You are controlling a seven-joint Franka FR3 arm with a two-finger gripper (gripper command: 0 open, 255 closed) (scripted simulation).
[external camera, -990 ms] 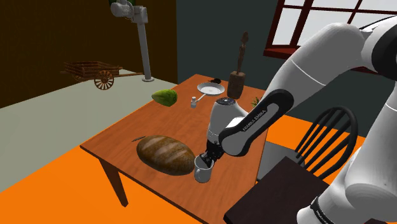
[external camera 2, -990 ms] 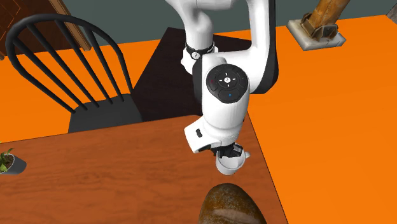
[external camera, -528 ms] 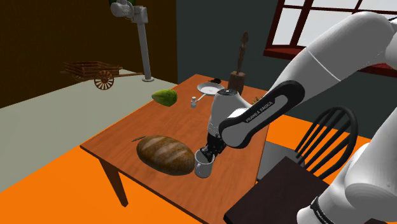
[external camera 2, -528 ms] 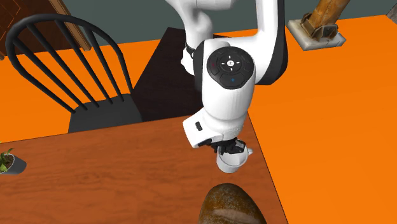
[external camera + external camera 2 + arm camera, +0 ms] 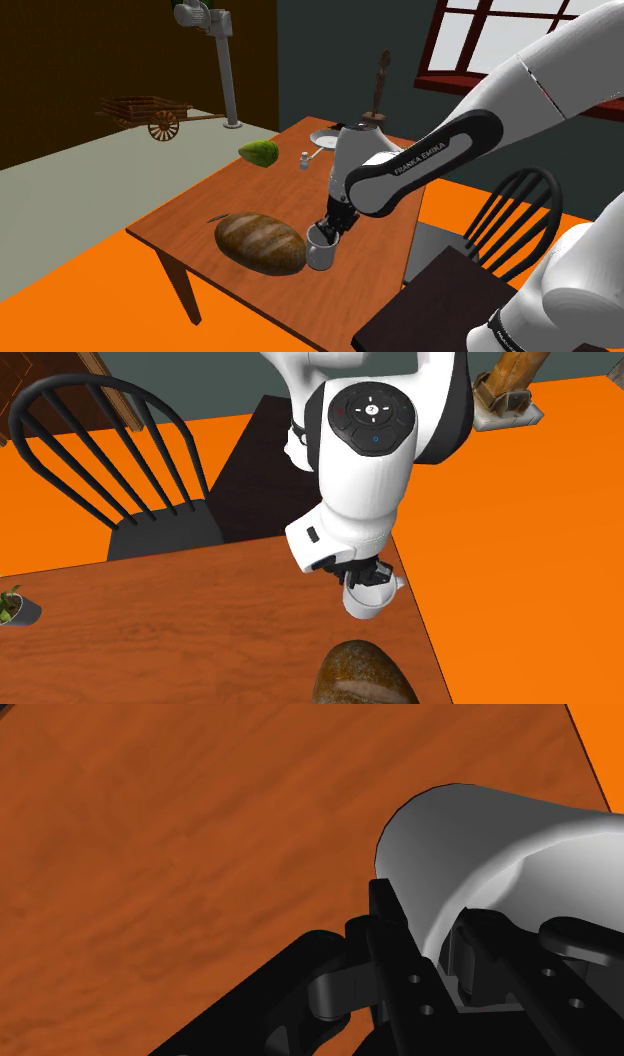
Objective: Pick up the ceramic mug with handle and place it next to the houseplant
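Mug white, clamped at its rim between the black fingers of gripper, over the wooden desk corner, just beside bread loaf. Houseplant well apart.

Orange floor, wooden table, black chair, red-framed window.
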